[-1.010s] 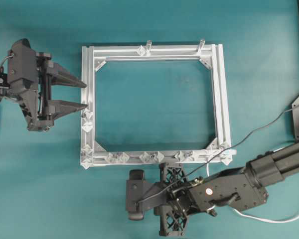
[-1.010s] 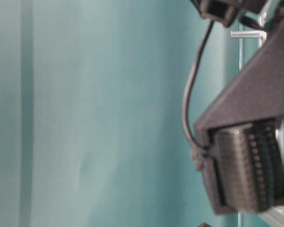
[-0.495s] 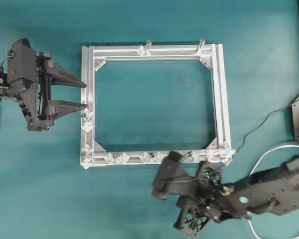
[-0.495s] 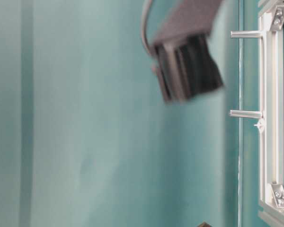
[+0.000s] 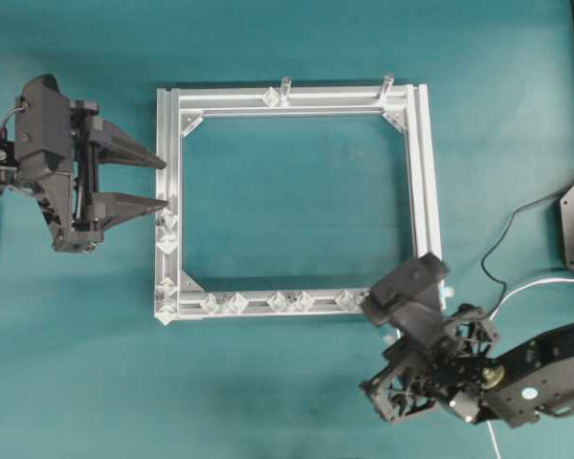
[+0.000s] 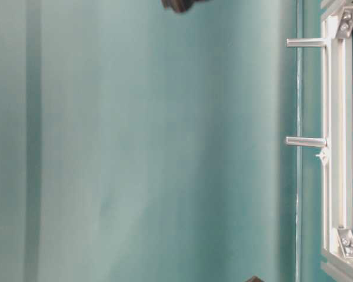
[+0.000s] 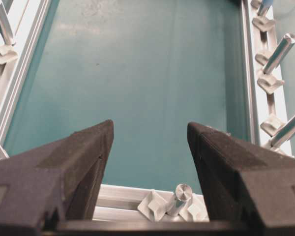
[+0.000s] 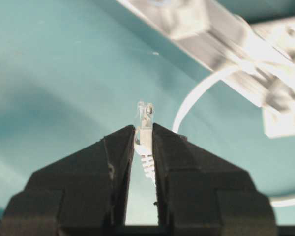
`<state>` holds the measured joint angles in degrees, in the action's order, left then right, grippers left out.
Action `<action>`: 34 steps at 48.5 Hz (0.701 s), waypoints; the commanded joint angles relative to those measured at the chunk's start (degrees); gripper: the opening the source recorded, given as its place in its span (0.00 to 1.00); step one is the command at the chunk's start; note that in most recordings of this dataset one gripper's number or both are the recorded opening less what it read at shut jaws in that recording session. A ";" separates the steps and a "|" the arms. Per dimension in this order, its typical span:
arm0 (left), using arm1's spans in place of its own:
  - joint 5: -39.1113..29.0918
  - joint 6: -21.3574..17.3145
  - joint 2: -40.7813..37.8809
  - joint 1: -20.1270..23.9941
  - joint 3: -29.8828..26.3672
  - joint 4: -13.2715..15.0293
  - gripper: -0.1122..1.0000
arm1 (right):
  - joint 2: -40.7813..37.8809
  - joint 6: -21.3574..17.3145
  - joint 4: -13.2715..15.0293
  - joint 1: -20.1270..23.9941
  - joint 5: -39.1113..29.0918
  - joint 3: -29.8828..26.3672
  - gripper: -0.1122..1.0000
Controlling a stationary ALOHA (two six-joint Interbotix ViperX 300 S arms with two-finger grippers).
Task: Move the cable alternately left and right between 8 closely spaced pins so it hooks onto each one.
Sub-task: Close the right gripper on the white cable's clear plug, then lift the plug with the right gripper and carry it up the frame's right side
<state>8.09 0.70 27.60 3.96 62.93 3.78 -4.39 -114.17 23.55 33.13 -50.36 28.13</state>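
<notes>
While the left end effector (image 5: 163,183) waits at nine o'clock of the aluminium frame (image 5: 419,172), its jaws spread wide and holding nothing, the right end effector (image 8: 143,142) sits down at about five o'clock, just off the frame's lower right corner. Its jaws are pinched on the small pale plug (image 8: 144,123) at the tip of the cable (image 8: 196,96), the plug poking out past the fingertips. From there the white cord curves away in a loop near the frame rail, and in the overhead view it arcs out over the teal worktop (image 5: 297,382) toward three o'clock. Pale pins (image 5: 292,300) run along the bottom rail at six o'clock and up the left rail. Two slim silver posts (image 5: 286,88) stand on the top rail at twelve o'clock.
</notes>
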 commanded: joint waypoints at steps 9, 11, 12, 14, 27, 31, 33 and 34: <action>0.26 0.53 0.26 -0.18 -1.58 -0.18 0.67 | 3.96 -8.17 0.35 -0.53 -4.04 0.00 0.23; 0.26 0.62 0.18 -0.18 -1.67 -0.18 0.67 | 4.39 -9.14 0.35 -0.88 -4.48 0.09 0.23; 0.26 0.62 0.18 -0.18 -1.67 -0.09 0.67 | 4.66 -9.49 0.26 -1.05 -4.75 0.09 0.23; 0.26 0.62 0.26 -0.18 -1.76 -0.09 0.67 | 5.01 -10.11 0.35 -1.41 -4.83 0.26 0.23; 0.26 0.62 0.26 -0.18 -1.76 -0.09 0.67 | 5.80 -10.46 0.26 -4.31 -3.96 0.88 0.23; 0.26 0.62 0.26 -0.18 -1.67 -0.09 0.67 | 5.89 -10.46 0.26 -5.27 -3.43 0.97 0.23; 0.26 0.62 0.18 -0.18 -1.67 -0.09 0.67 | 5.89 -10.46 0.35 -5.63 -3.25 1.05 0.23; 0.26 0.62 0.26 -0.18 -1.67 -0.09 0.67 | 5.89 -10.46 0.35 -5.89 -3.16 0.97 0.23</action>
<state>8.09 0.79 27.60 3.96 62.58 3.78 -0.09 -124.54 23.55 27.86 -53.88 29.53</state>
